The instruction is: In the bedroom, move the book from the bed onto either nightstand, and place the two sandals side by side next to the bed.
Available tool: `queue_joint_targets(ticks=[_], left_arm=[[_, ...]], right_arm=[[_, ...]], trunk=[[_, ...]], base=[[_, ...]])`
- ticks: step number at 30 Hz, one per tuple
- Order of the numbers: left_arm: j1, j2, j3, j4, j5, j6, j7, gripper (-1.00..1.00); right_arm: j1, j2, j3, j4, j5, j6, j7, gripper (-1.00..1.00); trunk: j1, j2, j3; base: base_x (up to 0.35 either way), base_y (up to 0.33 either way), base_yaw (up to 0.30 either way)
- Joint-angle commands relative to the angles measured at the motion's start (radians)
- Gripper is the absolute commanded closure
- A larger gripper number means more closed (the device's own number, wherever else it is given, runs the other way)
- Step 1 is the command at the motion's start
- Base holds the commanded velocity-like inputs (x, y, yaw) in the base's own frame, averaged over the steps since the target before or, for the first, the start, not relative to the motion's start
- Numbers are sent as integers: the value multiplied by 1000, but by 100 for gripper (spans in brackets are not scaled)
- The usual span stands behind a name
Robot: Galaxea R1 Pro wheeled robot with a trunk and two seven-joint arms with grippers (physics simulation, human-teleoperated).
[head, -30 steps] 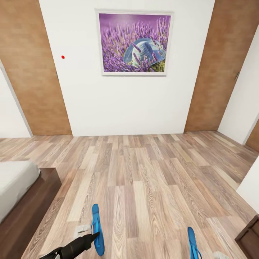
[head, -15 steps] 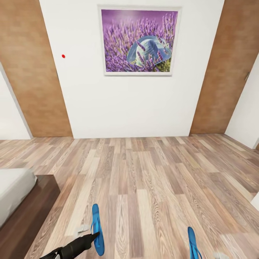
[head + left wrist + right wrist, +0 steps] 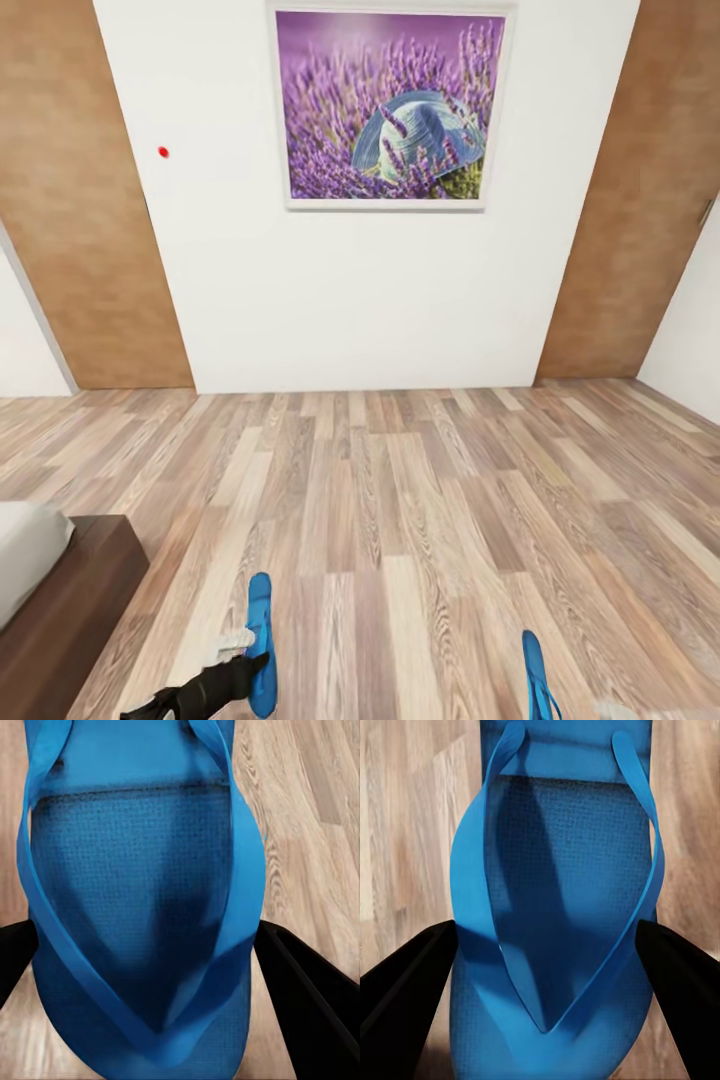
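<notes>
No readable text, label, brand or number anywhere. Framed picture (image 3: 390, 105) on white wall (image 3: 350, 300): lavender field and blue hat, no caption or signature legible. Small red dot (image 3: 163, 152) on wall, left of picture: plain mark, no characters, perhaps too small to tell. Blue sandal (image 3: 142, 907) sole and straps in wrist views: woven texture, no logo.

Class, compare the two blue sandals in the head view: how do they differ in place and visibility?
The left sandal lies nearer the bed and shows nearly whole; the right sandal lies far from the bed, cut off by the picture's bottom edge. Both are bright blue, pointing the same way.
</notes>
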Motion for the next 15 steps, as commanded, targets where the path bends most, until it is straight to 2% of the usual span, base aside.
queue_joint_targets(ticks=[1,4,8,15], left_arm=[[-1,1,-6,4,3,-5,3,100],[-1,4,-21,54,1,-22,13,100],[-1,5,-37,133,1,-113,17,100],[-1,3,-47,160,5,-148,19,100]], right_arm=[[0,0,7,-1,-11,5,2,100],[0,-1,7,0,-11,2,2,100],[0,-4,7,3,-10,0,2,100],[2,-2,8,4,-10,-1,2,100]], trunk=[[0,0,-1],[0,0,-1],[0,0,-1],[0,0,-1]], base=[[328,0,0],[328,0,0],[328,0,0],[328,12,0]])
